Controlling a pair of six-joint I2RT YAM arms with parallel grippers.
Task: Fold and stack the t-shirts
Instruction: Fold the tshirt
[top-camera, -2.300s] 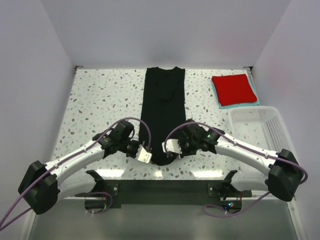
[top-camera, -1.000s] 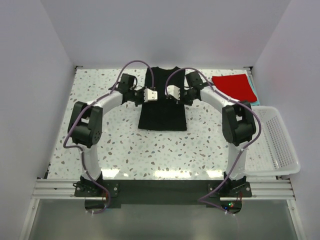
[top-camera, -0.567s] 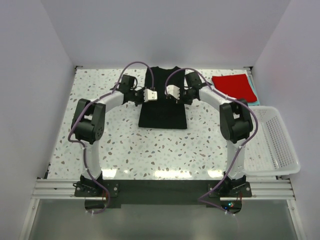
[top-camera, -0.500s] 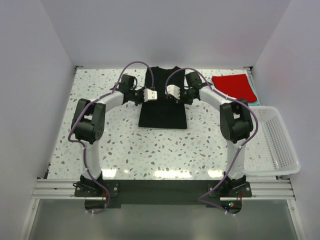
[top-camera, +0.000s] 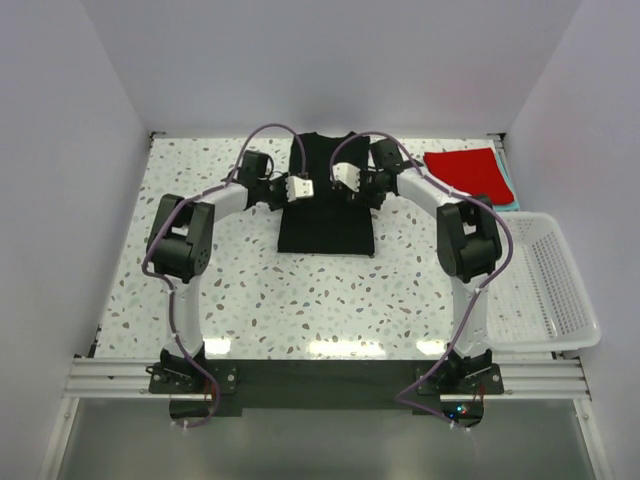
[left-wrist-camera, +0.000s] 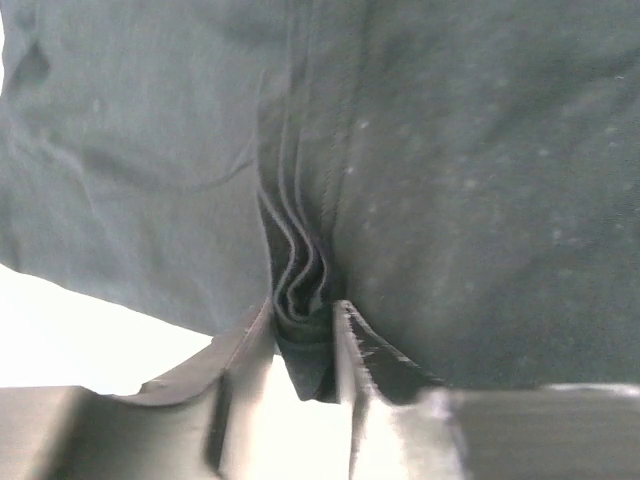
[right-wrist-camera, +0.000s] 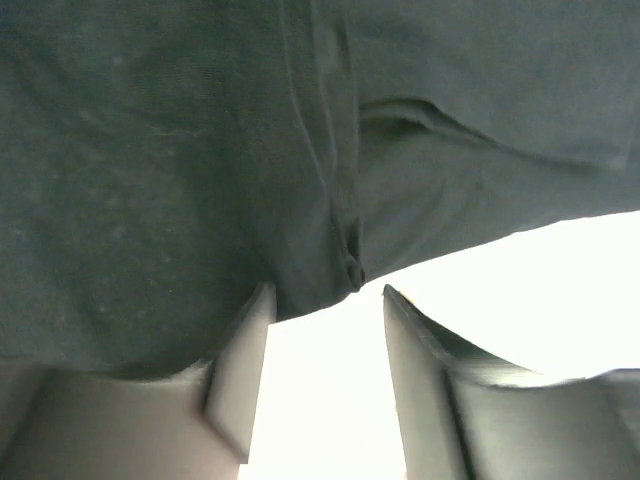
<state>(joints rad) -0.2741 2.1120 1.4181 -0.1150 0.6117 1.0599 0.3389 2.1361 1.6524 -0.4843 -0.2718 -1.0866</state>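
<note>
The black t-shirt (top-camera: 325, 225) lies folded in half at the back middle of the table, its collar end farthest away. Both grippers hover over its far half. My left gripper (top-camera: 300, 187) (left-wrist-camera: 305, 305) has its jaws parted, and loose wavy layers of the black shirt's edge (left-wrist-camera: 300, 270) still sit between the fingers. My right gripper (top-camera: 345, 177) (right-wrist-camera: 326, 290) stands open; the black cloth (right-wrist-camera: 150, 150) ends just past its fingertips, with nothing between them. A folded bright red t-shirt (top-camera: 463, 172) rests on a teal t-shirt (top-camera: 512, 197) at the back right.
A white mesh basket (top-camera: 580, 280) stands along the right edge of the table. Both arms arch over the table's middle toward the back. White walls close in the left, right and far sides. Purple cables loop above each wrist.
Both grippers, shut on the shirt's edge a second ago, have opened over its far half. Earlier they carried the near hem to the back, folding the long shirt in half.
</note>
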